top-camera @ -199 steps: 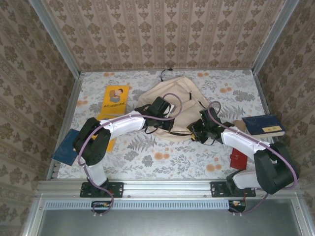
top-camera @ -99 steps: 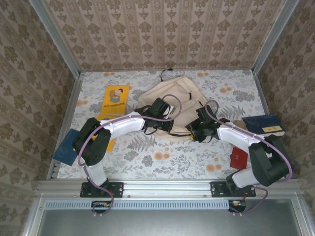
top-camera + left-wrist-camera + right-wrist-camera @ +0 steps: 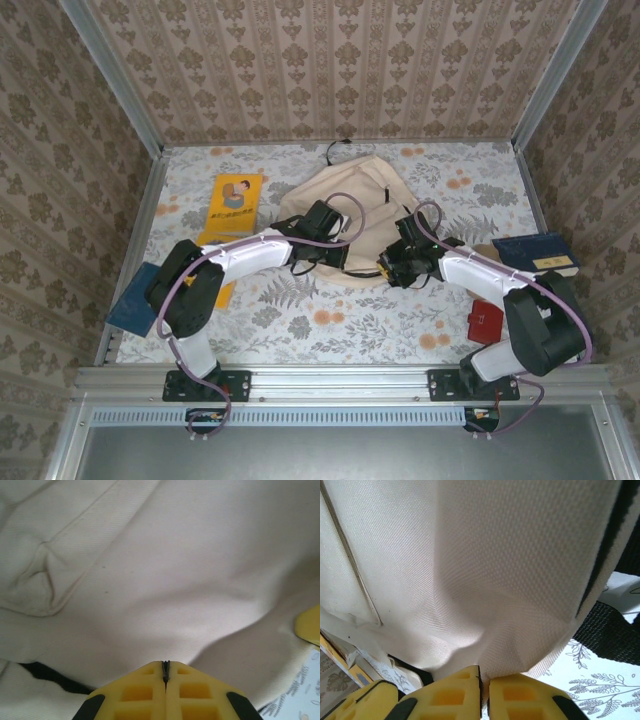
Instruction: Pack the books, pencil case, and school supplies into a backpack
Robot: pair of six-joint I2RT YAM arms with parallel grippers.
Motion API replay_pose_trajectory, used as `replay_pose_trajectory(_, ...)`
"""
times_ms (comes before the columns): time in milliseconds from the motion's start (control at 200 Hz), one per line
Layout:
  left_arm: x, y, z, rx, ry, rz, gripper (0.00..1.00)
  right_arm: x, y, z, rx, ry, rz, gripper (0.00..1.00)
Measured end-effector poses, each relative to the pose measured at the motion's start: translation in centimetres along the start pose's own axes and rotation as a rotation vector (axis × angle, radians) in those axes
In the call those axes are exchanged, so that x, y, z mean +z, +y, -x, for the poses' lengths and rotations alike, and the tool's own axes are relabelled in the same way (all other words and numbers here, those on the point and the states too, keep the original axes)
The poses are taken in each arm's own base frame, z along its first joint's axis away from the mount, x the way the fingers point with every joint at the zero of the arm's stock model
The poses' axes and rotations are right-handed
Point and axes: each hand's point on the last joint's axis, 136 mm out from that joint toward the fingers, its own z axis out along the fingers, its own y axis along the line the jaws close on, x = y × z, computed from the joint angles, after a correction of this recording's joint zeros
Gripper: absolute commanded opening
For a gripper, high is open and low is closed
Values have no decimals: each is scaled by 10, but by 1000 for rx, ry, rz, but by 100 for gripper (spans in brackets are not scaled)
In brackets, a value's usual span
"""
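Top external view: both my arms reach to the middle of the table (image 3: 300, 322).
Backpack (image 3: 352, 195): beige, lying mid-table, black loop toward the far wall.
Left end effector (image 3: 336, 258): fingers pressed together at the backpack's near edge; I cannot tell whether cloth is caught.
Right end effector (image 3: 386, 271): pinching a fold of backpack fabric.
Yellow book (image 3: 232, 203): left of the backpack.
Navy book (image 3: 535, 255): right side.
Second navy book (image 3: 133, 300): left edge.

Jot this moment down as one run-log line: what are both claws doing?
left gripper: shut, no fabric seen between fingertips | right gripper: shut on backpack fabric | yellow book: lying left of backpack, not packed
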Motion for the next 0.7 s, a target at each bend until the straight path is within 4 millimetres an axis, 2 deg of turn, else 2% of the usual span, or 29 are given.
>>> replay_pose_trajectory(250,-2,30,5,-51,-12,52,0,-7,-8,0,-9,-21,7,3)
replay_pose_trajectory(450,-3,40,9,-74,-16,57,0,-12,-9,-1,-18,-32,22,2)
replay_pose_trajectory(700,5,51,6,-96,7,69,0,-18,-8,0,-30,-47,40,1)
